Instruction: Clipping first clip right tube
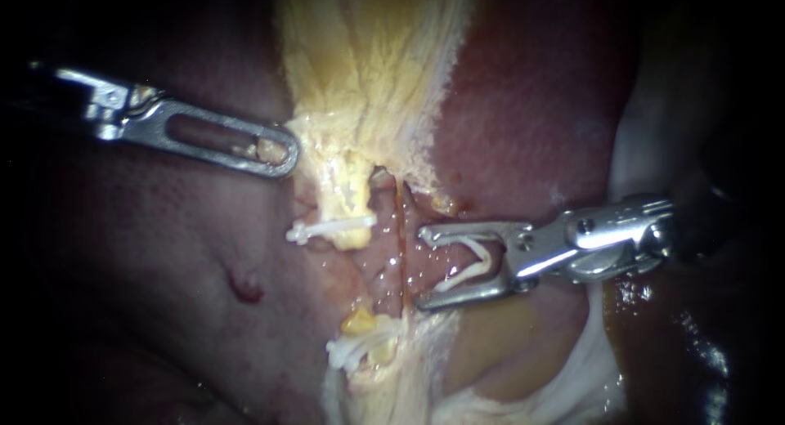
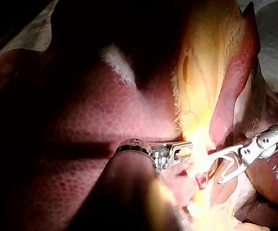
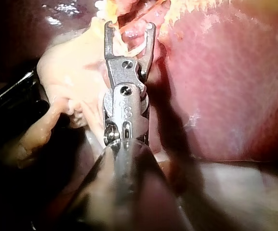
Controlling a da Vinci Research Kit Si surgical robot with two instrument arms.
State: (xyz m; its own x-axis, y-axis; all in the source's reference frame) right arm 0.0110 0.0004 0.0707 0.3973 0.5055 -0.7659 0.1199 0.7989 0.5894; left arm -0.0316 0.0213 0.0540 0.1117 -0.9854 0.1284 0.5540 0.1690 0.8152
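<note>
The right tube (image 1: 386, 253) is lying bare and pink just ahead of the tips of the right instrument (image 1: 423, 268), running across the line of its end effector. No clip is being carried on this tube. The right end effector is being held spread wide, with a loaded clip (image 1: 468, 261) sitting open between its jaws, and nothing is being pinched. The tips are standing just beside the tube, not around it, and this is being confirmed in the right wrist view. Past the tube, on its far side from this end effector, a closed clip (image 1: 331, 226) is seated across a pale strand. The end effector of the left instrument (image 1: 280, 153) is judged to be pressed together on the edge of the pale yellow tissue (image 1: 368, 73), beyond which the liver (image 1: 531, 106) is lying.

The step in hand is judged to be the approach, with placement not yet made. For the next move, the spread end effector is to be advanced until the tube is lying fully between both jaws, square to them, with both tips showing past it. Only then is closure called for. The neighbouring clipped strand is to be kept outside the jaws.
</note>
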